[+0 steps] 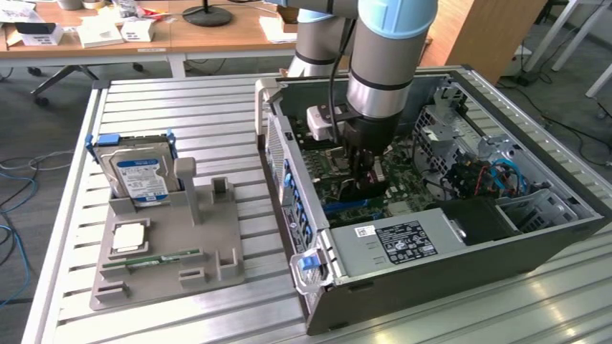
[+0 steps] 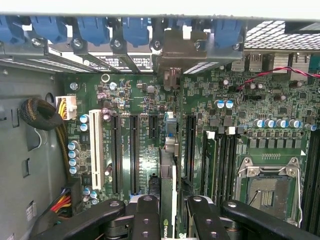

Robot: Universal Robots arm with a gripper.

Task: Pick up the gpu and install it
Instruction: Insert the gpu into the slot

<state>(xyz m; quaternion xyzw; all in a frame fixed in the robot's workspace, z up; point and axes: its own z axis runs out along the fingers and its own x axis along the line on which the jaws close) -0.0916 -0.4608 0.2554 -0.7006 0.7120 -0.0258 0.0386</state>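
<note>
The tool point(image 1: 365, 175) is clamped on the gpu point(image 1: 367, 192), holding it on edge inside the open case point(image 1: 449, 283) above the green motherboard point(image 2: 150, 95), and the card's edge between the black fingers point(image 2: 147, 220) carries a green NVIDIA mark. The card stands with long black slots point(image 2: 134, 150) close on one side and memory slots point(image 2: 222, 165) close on the other; whether it touches the board I cannot tell. The label on the power supply point(image 1: 402, 240) is too small to read, and the hard drive point(image 1: 140, 175) at the exterior view's left wears a blue-and-white label.
</note>
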